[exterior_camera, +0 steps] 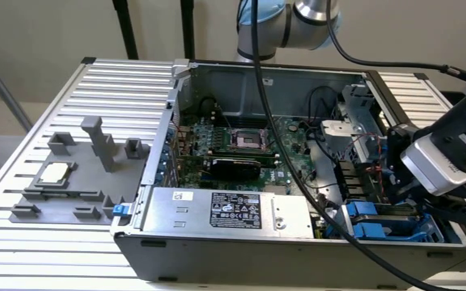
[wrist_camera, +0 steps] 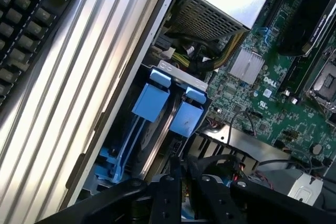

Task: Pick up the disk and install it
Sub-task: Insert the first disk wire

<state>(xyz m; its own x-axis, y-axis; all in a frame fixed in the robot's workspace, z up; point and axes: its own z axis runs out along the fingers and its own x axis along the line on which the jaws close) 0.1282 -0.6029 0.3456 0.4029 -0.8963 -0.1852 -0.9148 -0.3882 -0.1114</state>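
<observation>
Two blue carrier handles stand side by side in the drive bay at the case's front corner, on the exterior view's right. The disk sits there as a grey face between blue rails, its carrier handle upright; the bay's blue carriers are low inside the case. My gripper hovers just above and beside the bay, its black fingers drawn close together, most likely on something thin. My arm's wrist hangs over that corner of the case.
The open computer case holds a green motherboard and a silver power supply box. A black cable crosses the case. A grey fixture with a small square chip sits on the ribbed table. A keyboard lies beside the case.
</observation>
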